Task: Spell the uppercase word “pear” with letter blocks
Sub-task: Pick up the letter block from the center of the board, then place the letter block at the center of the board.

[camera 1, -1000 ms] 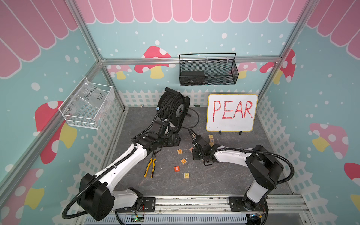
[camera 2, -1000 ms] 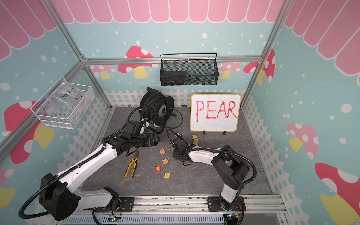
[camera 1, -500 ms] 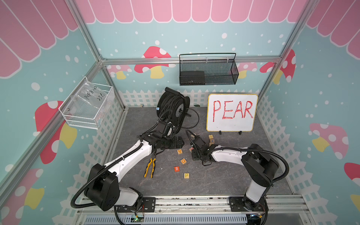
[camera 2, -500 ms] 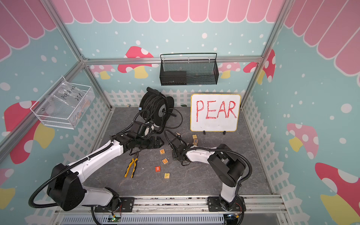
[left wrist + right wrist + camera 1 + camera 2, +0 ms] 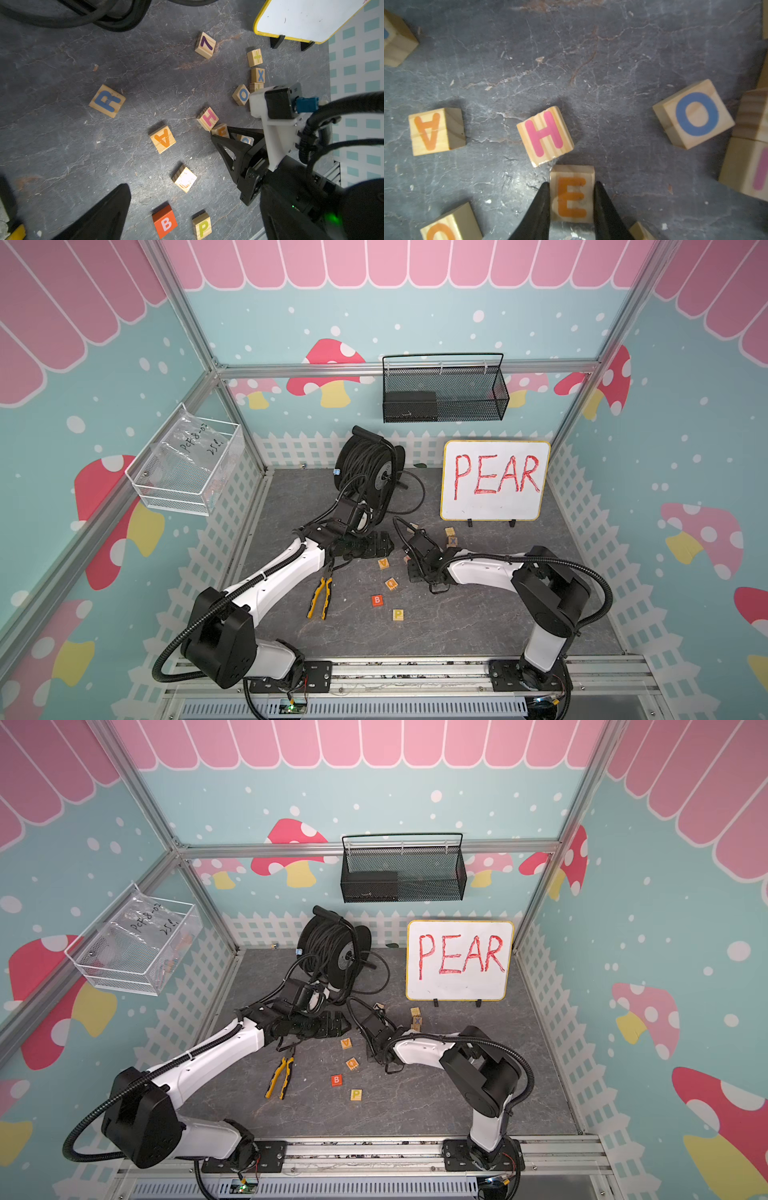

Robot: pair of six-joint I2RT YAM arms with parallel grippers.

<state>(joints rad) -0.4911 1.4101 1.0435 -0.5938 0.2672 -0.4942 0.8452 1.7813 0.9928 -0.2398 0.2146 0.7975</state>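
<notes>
Though apart, four PEAR letter blocks [image 5: 162, 139]

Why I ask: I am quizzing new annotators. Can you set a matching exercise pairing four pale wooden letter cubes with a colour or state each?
Things:
1. pale wooden cube lettered E
2. pale wooden cube lettered R
3. pale wooden cube lettered H
4. pale wooden cube lettered P

Descriptions:
a. pink letter
b. yellow-green letter, beside the solid red cube with white B
c. clamped in the right gripper
d. blue letter

Pairs: 1-c; 2-d; 3-a; 4-b.
</notes>
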